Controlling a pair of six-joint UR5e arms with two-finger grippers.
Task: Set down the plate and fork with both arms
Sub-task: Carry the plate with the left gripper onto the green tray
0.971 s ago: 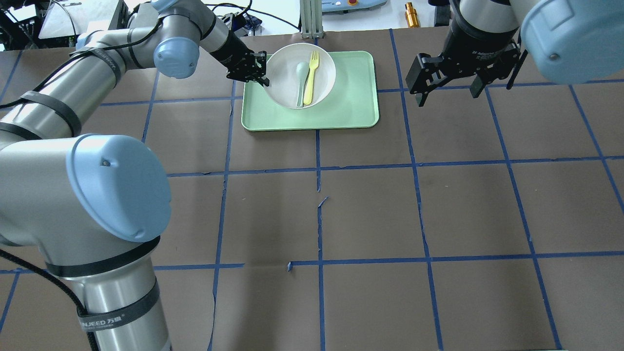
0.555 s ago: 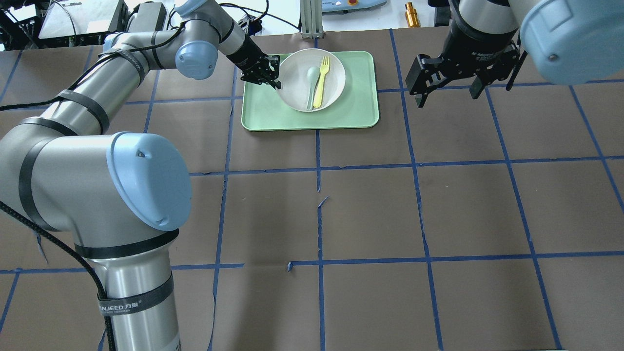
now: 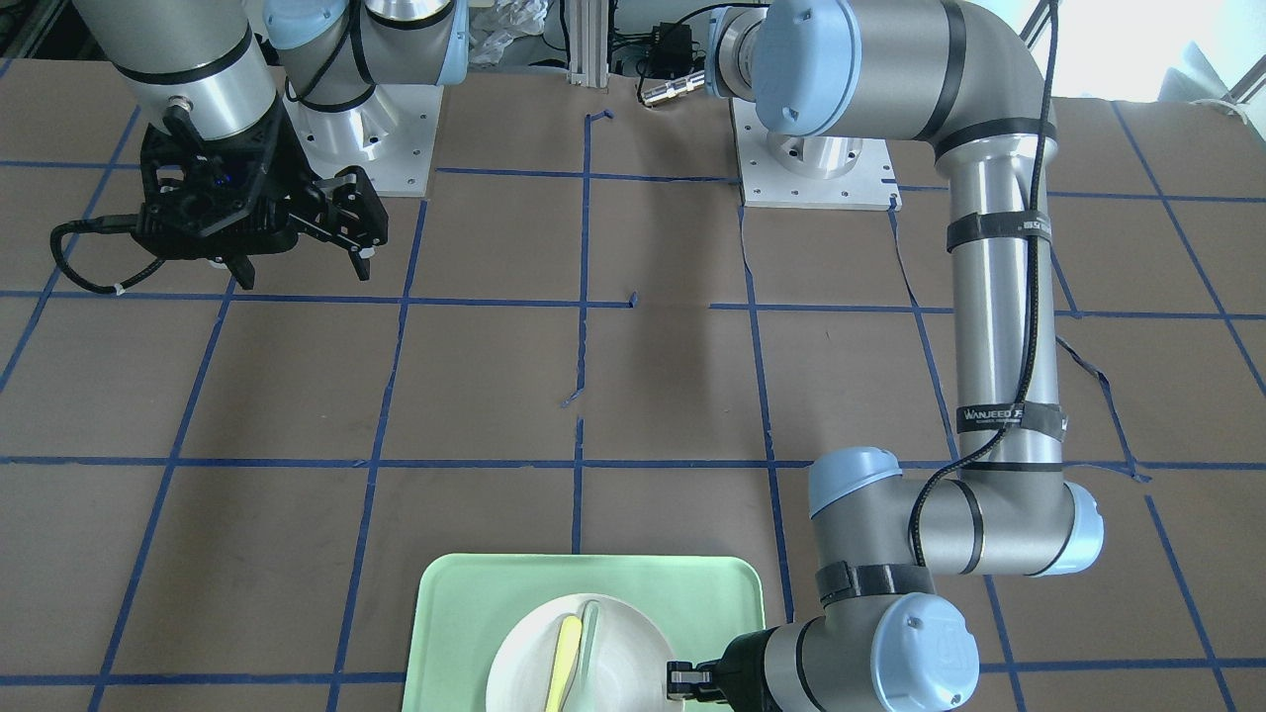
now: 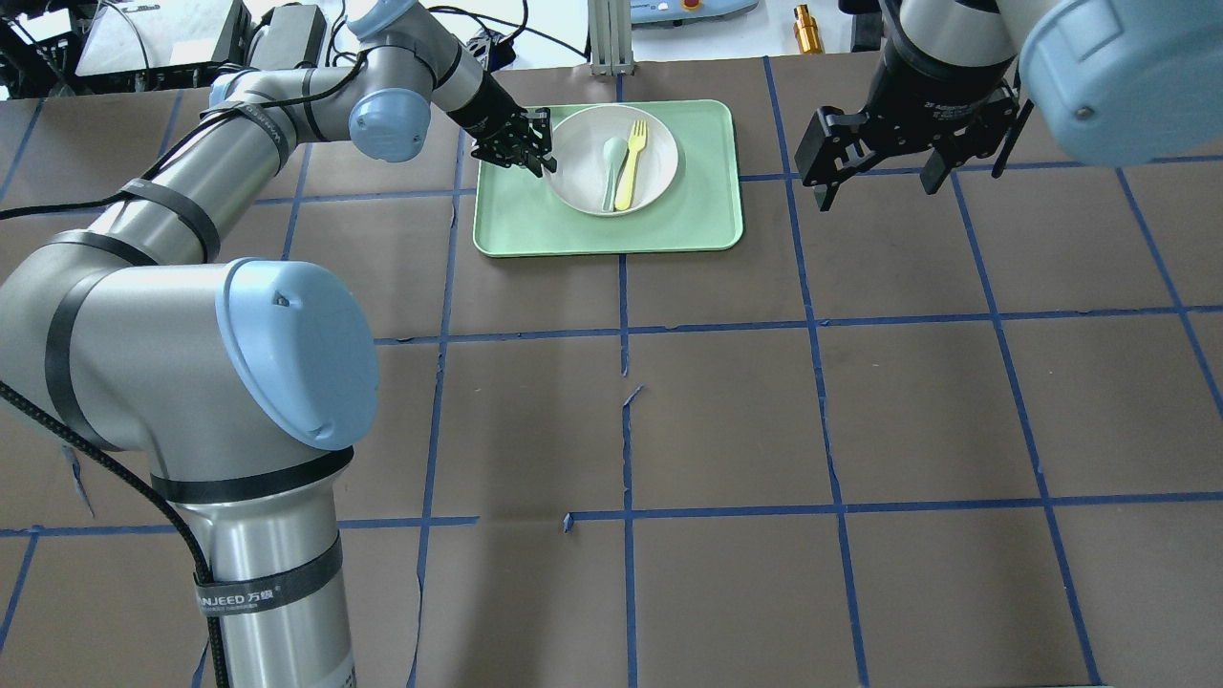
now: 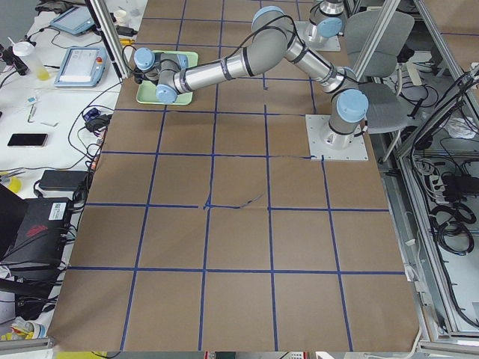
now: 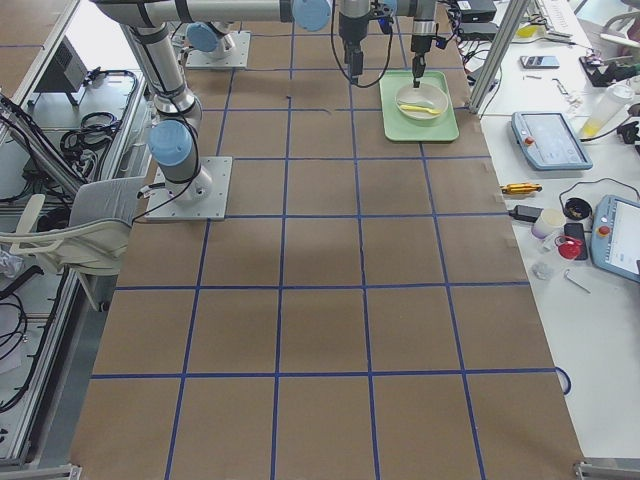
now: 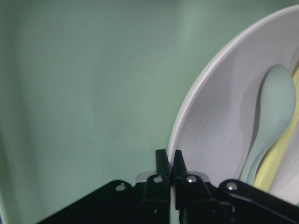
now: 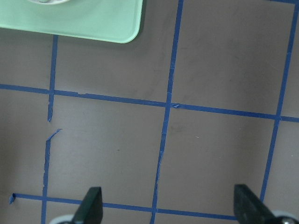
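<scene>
The off-white plate [image 4: 661, 161] sits on the mint-green tray [image 4: 707, 212] at the far middle of the table. The yellow fork [image 4: 631, 164] and a pale grey-green spoon [image 4: 610, 174] lie side by side in the plate. My left gripper [image 4: 547, 158] is starting to open at the plate's left rim; the left wrist view shows its fingertips [image 7: 161, 161] at the rim of the plate [image 7: 219, 121]. My right gripper [image 4: 877, 186] hangs open and empty to the right of the tray. In the front-facing view the plate [image 3: 628, 658] is at the bottom edge.
The tray's [image 8: 84, 23] corner shows at the top of the right wrist view, with brown taped table below my open right gripper [image 8: 170, 210]. A gold cylinder [image 4: 805, 29] and cables lie beyond the table's far edge.
My left gripper has moved right with the plate's rim in it, and the plate with fork and spoon has shifted right on the tray. The right arm has not moved.
</scene>
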